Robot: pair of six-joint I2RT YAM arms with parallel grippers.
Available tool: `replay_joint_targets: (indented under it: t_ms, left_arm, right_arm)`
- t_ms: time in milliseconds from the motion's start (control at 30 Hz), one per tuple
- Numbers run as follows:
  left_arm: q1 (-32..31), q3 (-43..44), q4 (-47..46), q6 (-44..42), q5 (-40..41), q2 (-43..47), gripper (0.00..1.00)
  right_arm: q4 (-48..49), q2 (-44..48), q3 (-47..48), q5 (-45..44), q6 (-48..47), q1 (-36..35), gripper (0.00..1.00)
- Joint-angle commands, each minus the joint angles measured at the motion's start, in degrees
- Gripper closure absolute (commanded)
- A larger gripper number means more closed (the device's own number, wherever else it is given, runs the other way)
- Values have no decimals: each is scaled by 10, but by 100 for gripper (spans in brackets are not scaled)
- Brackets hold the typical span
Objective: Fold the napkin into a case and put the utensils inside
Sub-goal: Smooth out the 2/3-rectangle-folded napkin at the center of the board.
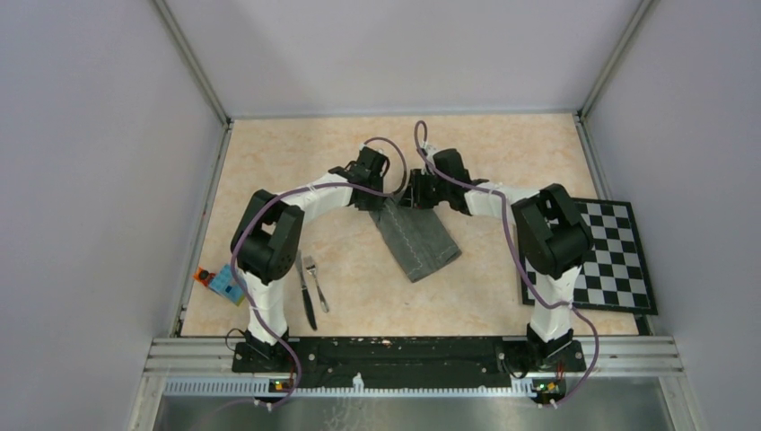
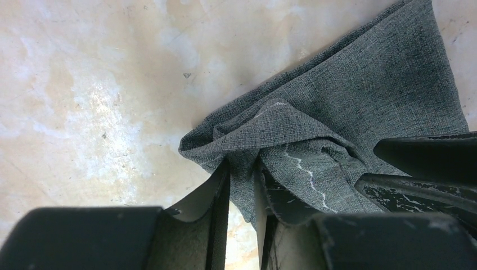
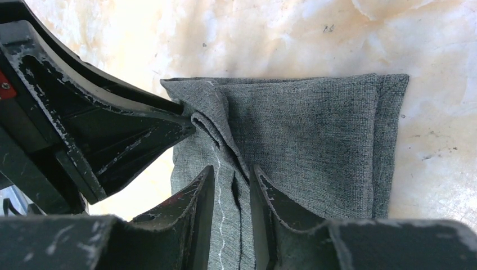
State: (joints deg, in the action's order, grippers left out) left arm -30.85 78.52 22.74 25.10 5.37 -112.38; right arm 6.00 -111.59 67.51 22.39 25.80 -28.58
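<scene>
Napkin (image 1: 417, 244) lies folded to a narrow oblong, skewed, at the middle of the table (image 1: 502, 153). At its far end the left gripper (image 2: 243, 167) pinches a raised fold. Just beside it, the right gripper (image 3: 232, 171) has its jaws still parted at a fold of the same end. The knife (image 1: 306, 292) and fork (image 1: 315, 280) lie side by side near the left arm's base, well apart from the napkin.

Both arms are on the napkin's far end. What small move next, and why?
Probably lift that edge together and fold it nearward: the left gripper has jaws pinching bunched napkin and the right gripper has jaws still parted at a fold, while the knife and fork lie outside, untouched.
</scene>
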Motion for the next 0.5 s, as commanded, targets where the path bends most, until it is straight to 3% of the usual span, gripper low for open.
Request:
replay_joint_targets:
  t_ms: [0, 133, 233, 467]
  left_arm:
    - [-1, 18, -14, -4, -2, 2, 77]
    - [-1, 21, -9, -4, 0, 4, 92]
    - [-2, 13, -16, -1, -2, 15, 98]
    - [-1, -1, -29, 0, -4, 36, 100]
  right_arm:
    - [16, 41, -3, 11, 9, 3, 71]
    - [21, 58, -13, 18, 32, 3, 71]
    - [63, 61, -30, 59, 69, 2, 78]
    - [119, 12, -16, 108, 125, -1, 100]
